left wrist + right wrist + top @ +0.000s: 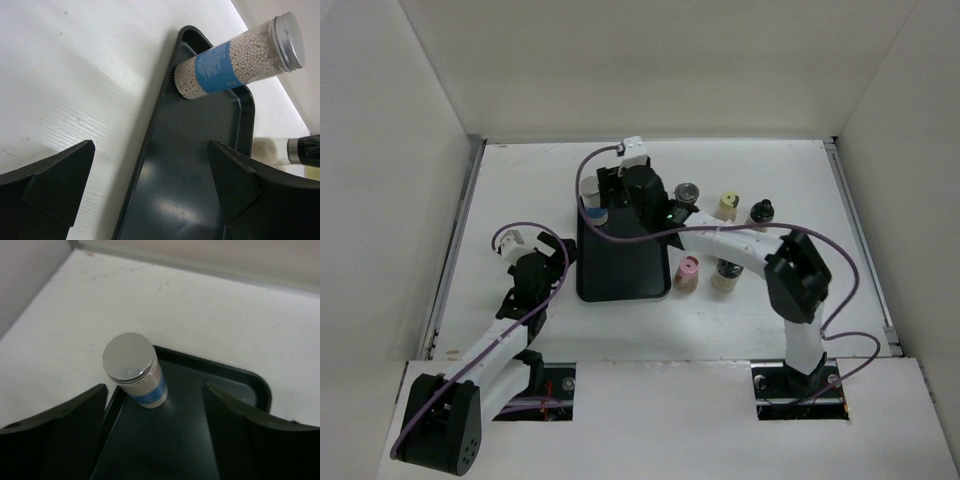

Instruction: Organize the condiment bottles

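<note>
Having released, the spread right gripper (154,395) faces the blue-banded bottle (134,372) upright just ahead on the tray (220,371); next, keep backing off.

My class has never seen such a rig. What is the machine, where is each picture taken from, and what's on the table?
Two robot arms are bolted at a table's near edge. One picture looks down on both; the others come from a camera on each wrist, with that arm's dark fingers at the bottom. A black tray holds one blue-banded jar upright in its far left corner. Five small bottles stand right of the tray. The left gripper and right gripper are open; nothing is held.
</note>
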You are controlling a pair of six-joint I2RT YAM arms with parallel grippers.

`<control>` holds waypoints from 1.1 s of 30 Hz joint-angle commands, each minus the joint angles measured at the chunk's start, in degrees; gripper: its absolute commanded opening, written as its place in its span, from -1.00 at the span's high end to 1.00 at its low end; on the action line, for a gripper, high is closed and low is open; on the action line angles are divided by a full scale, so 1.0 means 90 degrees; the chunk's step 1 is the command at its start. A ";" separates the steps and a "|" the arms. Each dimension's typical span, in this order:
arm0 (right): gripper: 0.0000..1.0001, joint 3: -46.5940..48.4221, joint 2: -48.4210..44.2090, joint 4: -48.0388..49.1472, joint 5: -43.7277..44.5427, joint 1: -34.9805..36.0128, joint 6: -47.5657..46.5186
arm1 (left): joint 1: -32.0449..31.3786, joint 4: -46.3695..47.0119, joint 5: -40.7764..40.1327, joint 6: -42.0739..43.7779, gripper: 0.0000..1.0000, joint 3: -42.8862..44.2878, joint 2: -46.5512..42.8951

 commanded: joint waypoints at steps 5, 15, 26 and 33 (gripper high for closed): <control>0.53 -0.1622 -0.1987 0.0564 0.0298 -0.0791 0.0181 | -0.0070 0.0261 -0.0064 0.0051 -1.00 -0.0048 -0.0223; -0.97 -0.2346 -0.2195 -0.0687 0.0396 -0.1602 0.0084 | -0.0070 0.0233 -0.0045 0.0042 -1.00 -0.0019 -0.0067; -1.00 -0.1878 -0.1306 -0.0873 -0.0004 -0.1856 0.0094 | -0.0089 0.0310 -0.0093 0.0042 -1.00 -0.0039 -0.0086; -0.85 -0.1614 -0.0983 -0.0747 0.0005 -0.1915 -0.0014 | -0.0109 0.0339 -0.0142 0.0051 -1.00 -0.0058 -0.0116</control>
